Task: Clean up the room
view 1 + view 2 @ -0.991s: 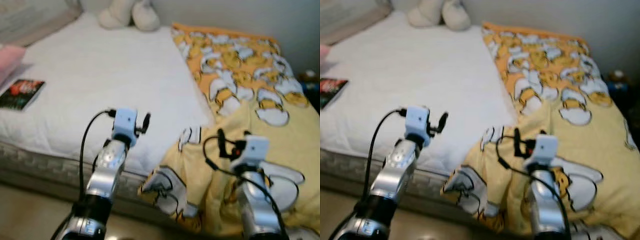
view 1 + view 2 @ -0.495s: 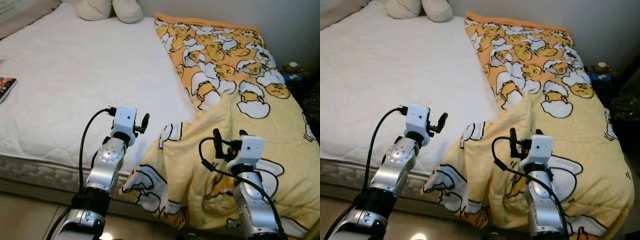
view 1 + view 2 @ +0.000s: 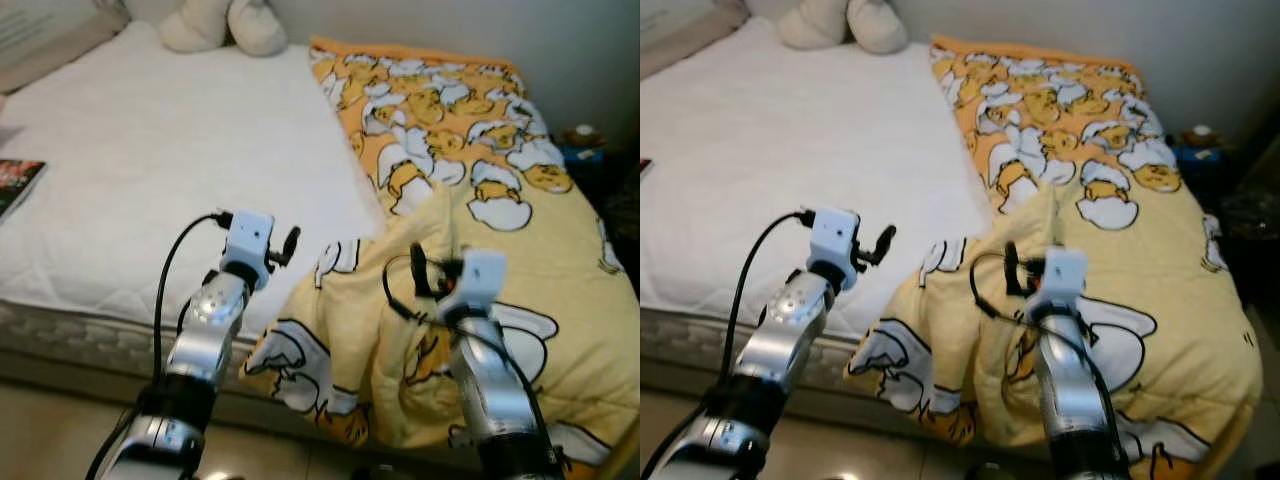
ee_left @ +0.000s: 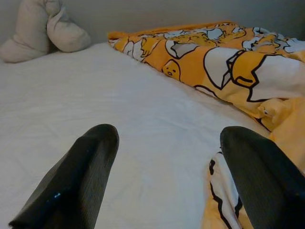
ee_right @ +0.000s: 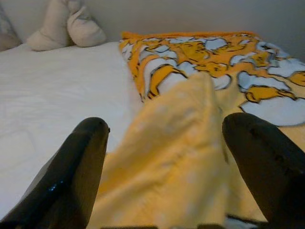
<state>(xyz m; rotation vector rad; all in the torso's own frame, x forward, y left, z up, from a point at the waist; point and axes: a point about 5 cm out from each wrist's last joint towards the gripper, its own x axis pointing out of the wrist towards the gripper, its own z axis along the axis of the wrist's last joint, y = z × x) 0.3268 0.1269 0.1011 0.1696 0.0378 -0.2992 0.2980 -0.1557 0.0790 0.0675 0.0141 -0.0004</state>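
Jaws on both grippers stood apart, nothing clamped. Left gripper (image 4: 164, 176) hovered over the white bed (image 3: 150, 180) near its front edge, just beside the yellow blanket (image 3: 470, 210). Right gripper (image 5: 164, 171) sat above a raised fold of that blanket, the fold rising between its fingers (image 5: 71, 167); contact can't be confirmed.

Versus half a second earlier: the head camera had panned slightly left, so a book (image 3: 18, 185) came fuller into frame at the bed's left edge. Right arm had shifted toward the middle and down, and the blanket fold near it stood taller. Left arm looked about the same.

Blanket covered the right side of the bed and spilled over the front edge. Two cream pillows (image 3: 225, 25) lay at the head of the bed.

Book cover was dark with red on it, text too blurred to read. Blanket print was a cartoon egg pattern, no legible writing.
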